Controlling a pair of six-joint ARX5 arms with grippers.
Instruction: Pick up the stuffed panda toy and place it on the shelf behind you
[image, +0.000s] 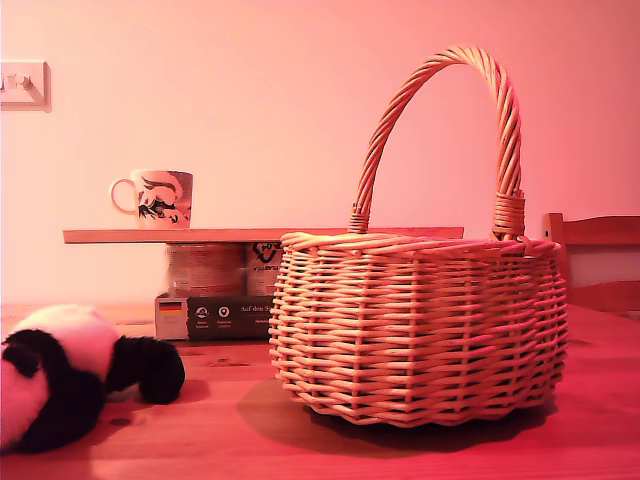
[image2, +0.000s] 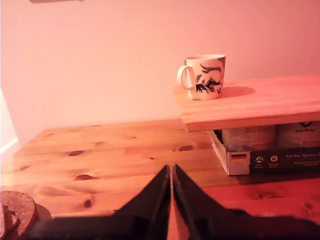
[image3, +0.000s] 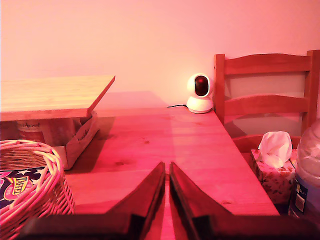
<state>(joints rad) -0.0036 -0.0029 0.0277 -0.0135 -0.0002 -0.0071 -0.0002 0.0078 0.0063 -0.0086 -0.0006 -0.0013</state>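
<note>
Panda toy (image: 60, 370) on worktop (image: 250, 440), shelf (image: 260, 235) behind
Both hands clenched, empty: first hand (image2: 171, 200), second hand (image3: 167, 197)

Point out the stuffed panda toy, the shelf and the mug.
stuffed panda toy (image: 70, 345), exterior view, on its white body.
shelf (image: 250, 235), exterior view, on the plank's front edge.
mug (image2: 205, 75), first wrist view, on its printed side.
</note>
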